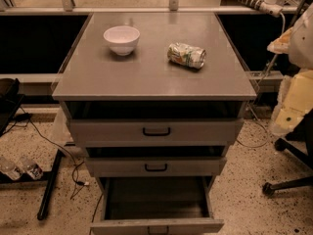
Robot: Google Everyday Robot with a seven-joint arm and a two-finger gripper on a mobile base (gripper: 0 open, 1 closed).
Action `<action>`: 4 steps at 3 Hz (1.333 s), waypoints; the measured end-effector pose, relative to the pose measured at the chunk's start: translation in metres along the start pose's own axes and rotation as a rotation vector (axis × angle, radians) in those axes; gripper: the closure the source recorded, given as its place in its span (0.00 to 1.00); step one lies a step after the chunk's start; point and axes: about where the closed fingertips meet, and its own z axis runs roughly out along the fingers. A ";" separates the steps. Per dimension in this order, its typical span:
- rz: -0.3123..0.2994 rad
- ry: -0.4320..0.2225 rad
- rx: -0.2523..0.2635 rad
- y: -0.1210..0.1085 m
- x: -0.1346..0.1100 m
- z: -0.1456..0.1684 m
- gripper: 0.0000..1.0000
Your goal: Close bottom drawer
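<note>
bottom drawer: pulled far out at the lower edge of the view, under the middle drawer; it looks empty inside.
step: push squarely on the front panel by the handle, straight in, so the drawer does not skew.
hand: partly in view at the right edge; it is spread wide open.
bowl: upright on the bench, apparently empty.
can: lies on its side, near the bowl.

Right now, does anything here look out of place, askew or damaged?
The bottom drawer is pulled far out, its inside exposed; the top drawer and middle drawer stick out only slightly. On the cabinet top a dented can lies on its side near an upright white bowl. The gripper is partly in view.
</note>
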 end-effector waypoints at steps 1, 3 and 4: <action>0.000 0.000 0.000 0.000 0.000 0.000 0.00; -0.007 -0.052 -0.039 0.030 0.004 0.035 0.00; -0.014 -0.071 -0.078 0.059 0.021 0.084 0.17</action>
